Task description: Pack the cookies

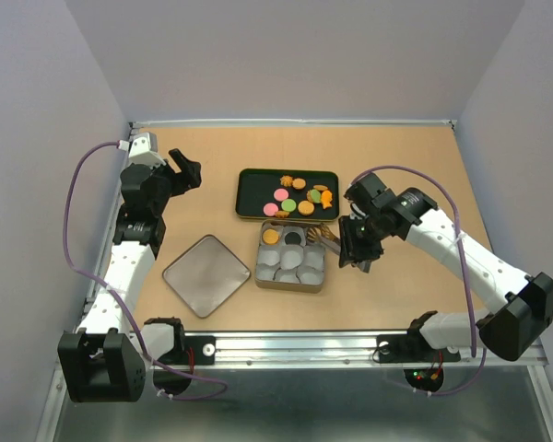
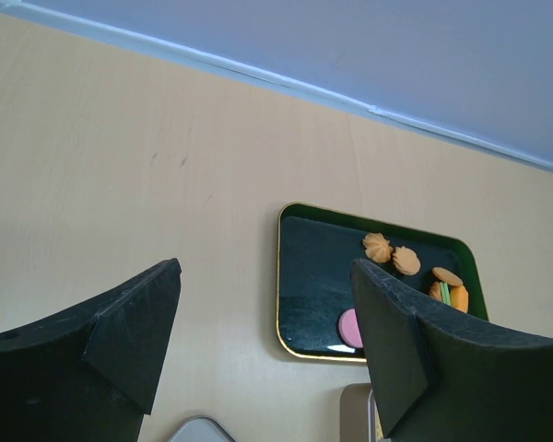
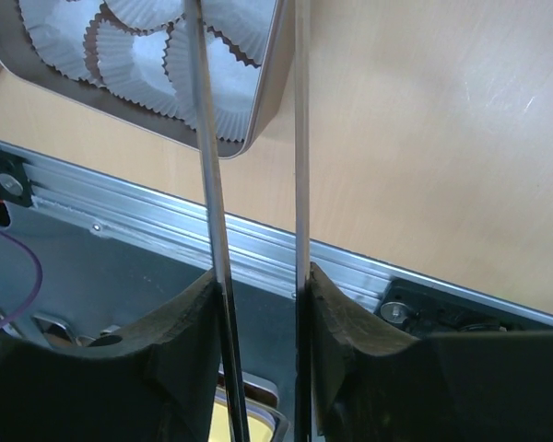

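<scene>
The cookies (image 1: pixel 300 195) lie on a dark green tray (image 1: pixel 249 198): round orange, pink and green discs and a few orange shaped pieces. A square tin (image 1: pixel 311 285) holds white paper cups; an orange cookie (image 1: pixel 271 237) and a black one (image 1: pixel 293 239) lie in its back cups. My right gripper (image 1: pixel 355 249) is shut on metal tongs (image 3: pixel 207 138), whose tips reach the tin's back right corner with a small orange-brown piece (image 1: pixel 330 241) there. My left gripper (image 1: pixel 186 170) is open and empty, left of the tray (image 2: pixel 300 304); cookies (image 2: pixel 392 253) show in its view.
The tin's square lid (image 1: pixel 205 273) lies left of the tin. In the right wrist view the tin (image 3: pixel 267 64) and its cups sit near the table's metal front rail (image 3: pixel 166 212). Walls close off the table at the back and on both sides.
</scene>
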You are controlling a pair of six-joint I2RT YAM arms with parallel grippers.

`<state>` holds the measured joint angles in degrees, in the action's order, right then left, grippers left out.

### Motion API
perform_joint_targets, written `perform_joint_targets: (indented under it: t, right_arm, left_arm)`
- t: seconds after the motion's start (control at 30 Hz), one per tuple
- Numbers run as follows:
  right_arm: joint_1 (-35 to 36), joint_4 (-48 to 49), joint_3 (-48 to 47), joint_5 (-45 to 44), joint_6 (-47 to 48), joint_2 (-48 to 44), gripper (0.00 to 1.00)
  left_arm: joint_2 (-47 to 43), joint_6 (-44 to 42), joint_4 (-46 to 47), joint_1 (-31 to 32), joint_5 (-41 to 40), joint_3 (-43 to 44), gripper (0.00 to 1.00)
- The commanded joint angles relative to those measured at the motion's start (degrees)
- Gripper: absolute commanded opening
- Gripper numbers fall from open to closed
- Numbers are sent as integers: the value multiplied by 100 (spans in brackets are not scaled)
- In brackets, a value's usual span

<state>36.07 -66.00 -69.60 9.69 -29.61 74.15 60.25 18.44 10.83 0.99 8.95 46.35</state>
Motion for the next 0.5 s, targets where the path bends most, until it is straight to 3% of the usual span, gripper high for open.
perform_joint_targets:
  t: [0.0, 0.3, 0.47]
  right_arm:
    - [31, 219, -370, -240, 86, -6, 43]
    - [31, 131, -572, -380, 51, 12, 48]
    - [40, -36, -1168, -661, 60, 134, 48]
  left_arm:
    - [-101, -103, 156, -20, -7, -12, 85]
    - [-101, -103, 156, -20, 10, -3, 85]
    - [-119, -86, 165, -20, 19, -3, 85]
